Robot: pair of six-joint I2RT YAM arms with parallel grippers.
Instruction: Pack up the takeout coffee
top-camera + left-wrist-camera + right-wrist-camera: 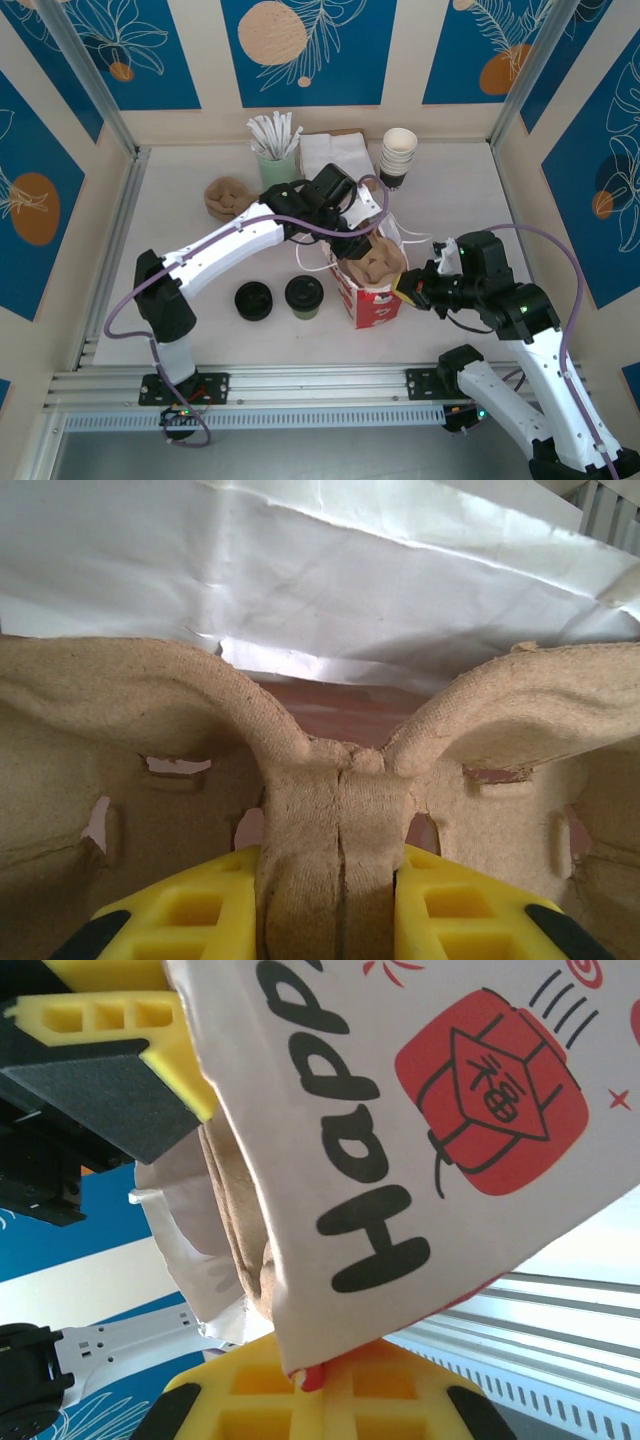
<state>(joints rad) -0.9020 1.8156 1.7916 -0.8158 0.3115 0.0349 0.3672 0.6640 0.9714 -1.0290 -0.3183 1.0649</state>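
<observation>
The takeout coffee [303, 297], a small cup with a black lid and a greenish side, stands on the table left of the paper bag [377, 306]. A brown cardboard cup carrier [378, 262] sits in the bag's mouth. My left gripper [362, 245] reaches in from above and is shut on the carrier's middle ridge [338, 810], yellow fingers [470, 910] on either side. My right gripper [408, 285] is shut on the bag's right rim; in the right wrist view the printed bag wall [420, 1110] runs down into its shut jaws [330, 1380].
A low stack of black lids [253, 300] stands beside the coffee. At the back are a spare carrier [228, 196], a green cup of straws [275, 150], napkins [335, 150] and stacked white cups [399, 155]. The metal rail [300, 385] runs along the front.
</observation>
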